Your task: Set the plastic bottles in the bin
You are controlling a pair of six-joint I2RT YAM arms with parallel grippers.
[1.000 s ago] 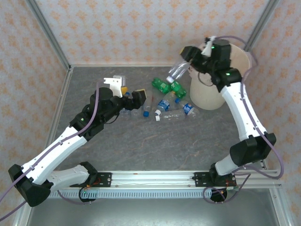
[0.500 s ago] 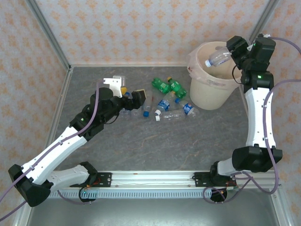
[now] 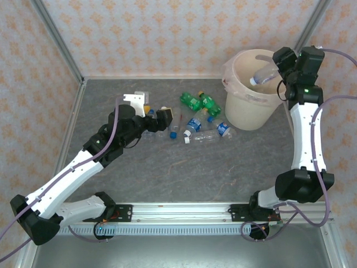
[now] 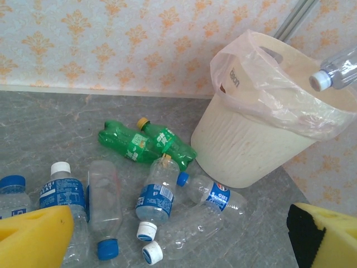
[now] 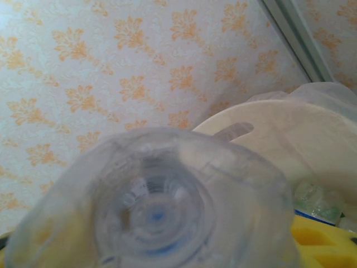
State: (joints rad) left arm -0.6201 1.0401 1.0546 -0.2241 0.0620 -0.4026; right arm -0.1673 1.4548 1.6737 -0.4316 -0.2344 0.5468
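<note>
Clear bottle (image 3: 262,75) tilts cap-down over the bin (image 3: 245,111) at the table's (image 3: 223,167) far right corner, between the right gripper's (image 3: 276,66) jaws; gripped or loose, cannot tell. Left gripper (image 3: 152,109) wide open, empty, above two green bottles (image 4: 127,146) and six clear bottles (image 4: 156,195) mid-table.
</note>
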